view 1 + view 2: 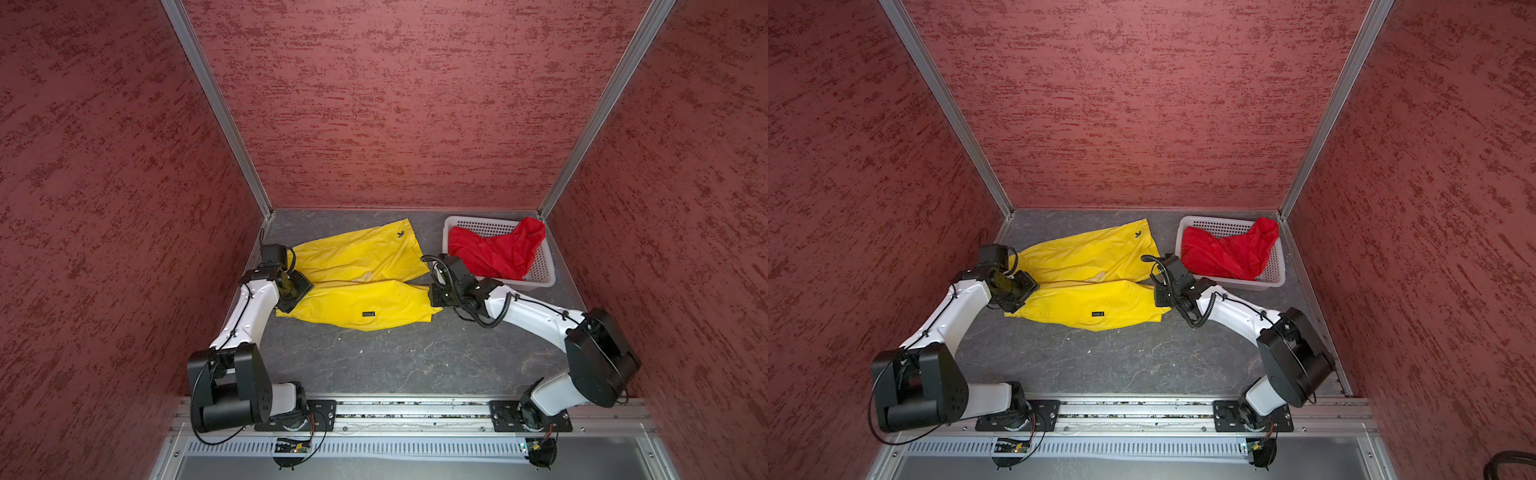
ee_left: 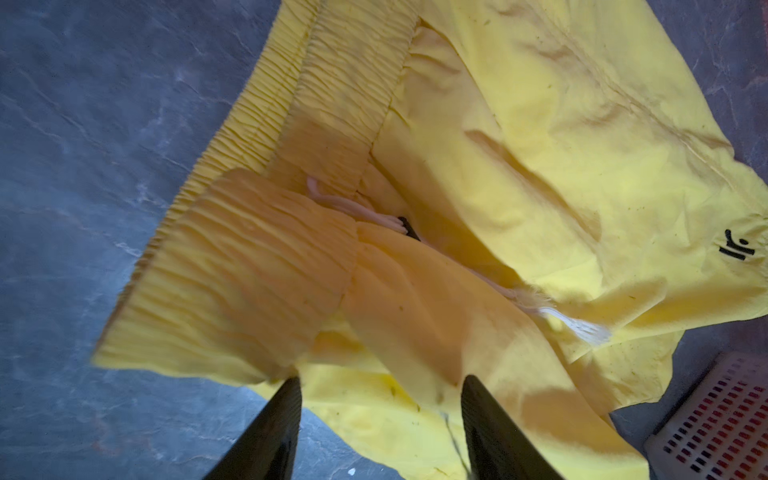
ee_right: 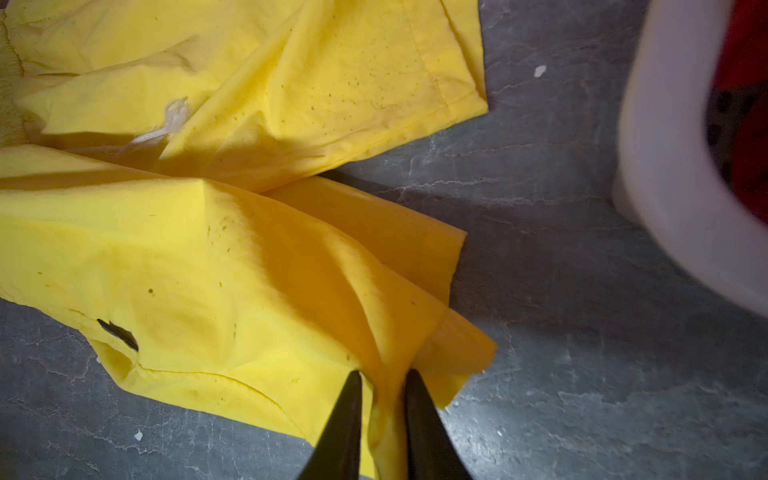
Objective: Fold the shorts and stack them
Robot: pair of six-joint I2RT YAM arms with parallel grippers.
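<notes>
Folding barely begun: yellow shorts (image 1: 357, 286) lie spread just beside the white basket (image 1: 544, 276) (red shorts (image 1: 494, 249) crumpled inside it, untouched), left gripper (image 2: 382, 379) fingers spread over the waistband (image 2: 257, 257), right gripper (image 3: 383, 373) apparently pinching a leg hem (image 3: 457, 365); stacking outstanding.

Likely lab: aluminium-framed robot enclosure (image 1: 216, 107)

Yellow shorts (image 1: 357, 282) lie spread near the surface's (image 1: 374, 361) far edge, waistband leftward; red shorts (image 1: 494, 249) sit crumpled in the basket (image 1: 523, 285).
</notes>
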